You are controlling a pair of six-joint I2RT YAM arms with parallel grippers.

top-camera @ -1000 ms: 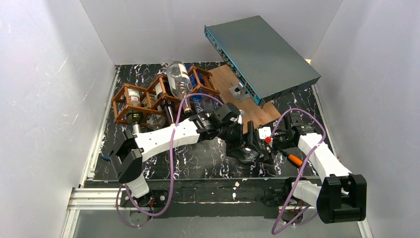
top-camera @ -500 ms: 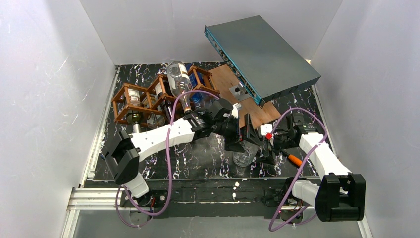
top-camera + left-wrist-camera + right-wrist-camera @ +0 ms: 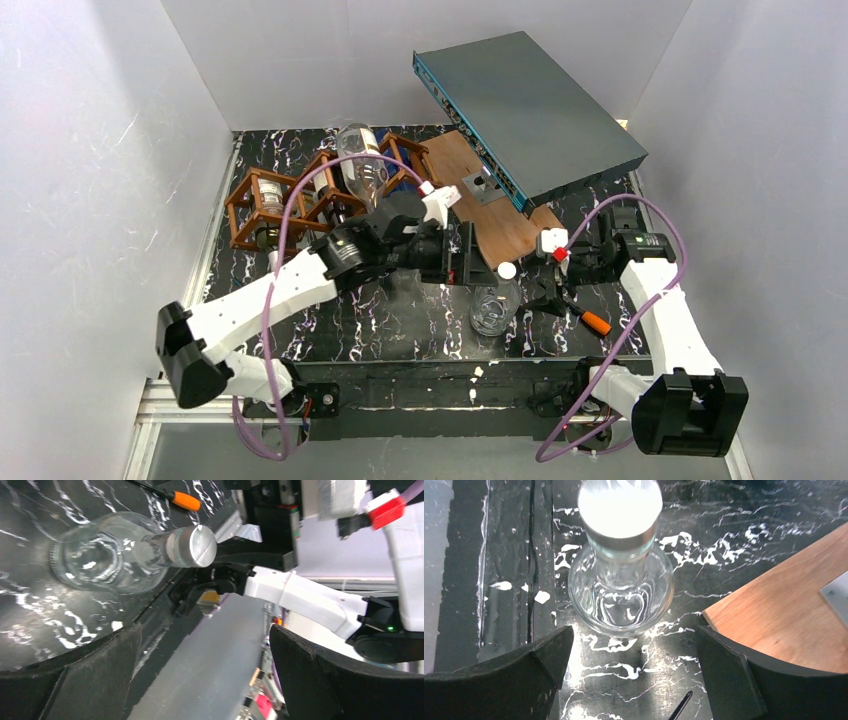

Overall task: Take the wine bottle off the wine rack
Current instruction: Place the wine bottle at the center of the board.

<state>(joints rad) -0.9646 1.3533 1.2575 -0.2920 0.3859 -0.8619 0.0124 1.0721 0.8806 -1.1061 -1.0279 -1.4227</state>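
One bottle (image 3: 495, 305) is off the rack (image 3: 285, 200) and stands upright on the table (image 3: 420, 320), clear glass with a pale cap, near the front edge and between the two arms. Nothing holds it. The left gripper (image 3: 205, 680) hangs just behind and to its left with its jaws spread wide and nothing between them. The right gripper (image 3: 631, 680) hovers close on the other side, equally open and empty, looking almost straight down onto the cap. So the job looks done, and the danger now lies in the leaving. Both sets of fingers are close to a tall, narrow, free-standing piece of glass. If either arm swings sideways instead of lifting clear first, I reckon a finger or wrist could clip the neck and tip it. Once down it would roll on the smooth top, perhaps toward the front edge or into the screwdriver (image 3: 595, 322) lying just to its right. Another worry sits at the back: a second bottle (image 3: 360, 160) lies on top of the rack, and the left arm's purple cable (image 3: 300, 195) loops right by it. A sharp retreat could drag that loop across it and jolt it loose.
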